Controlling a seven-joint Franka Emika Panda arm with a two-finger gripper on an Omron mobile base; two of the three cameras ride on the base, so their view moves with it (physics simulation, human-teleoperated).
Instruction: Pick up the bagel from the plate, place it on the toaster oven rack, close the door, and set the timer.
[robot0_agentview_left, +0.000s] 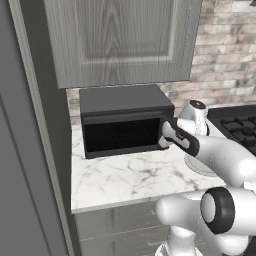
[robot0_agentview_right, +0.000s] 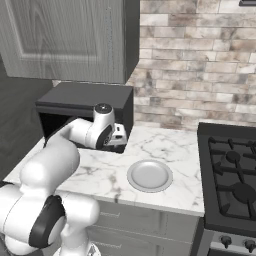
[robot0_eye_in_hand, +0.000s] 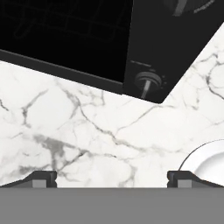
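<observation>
Your gripper (robot0_eye_in_hand: 112, 178) hangs with fingers spread wide, holding nothing, over the marble counter (robot0_eye_in_hand: 87, 135) just before the oven's knob (robot0_eye_in_hand: 146, 82). The door (robot0_agentview_left: 121, 134) looks shut, though dimly. The plate (robot0_agentview_right: 149, 175) lies bare nearby.

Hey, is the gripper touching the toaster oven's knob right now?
Apart. In the hand view the fingers sit wide open at the bottom, with bare marble counter between them and the knob on the oven's lower corner.
</observation>
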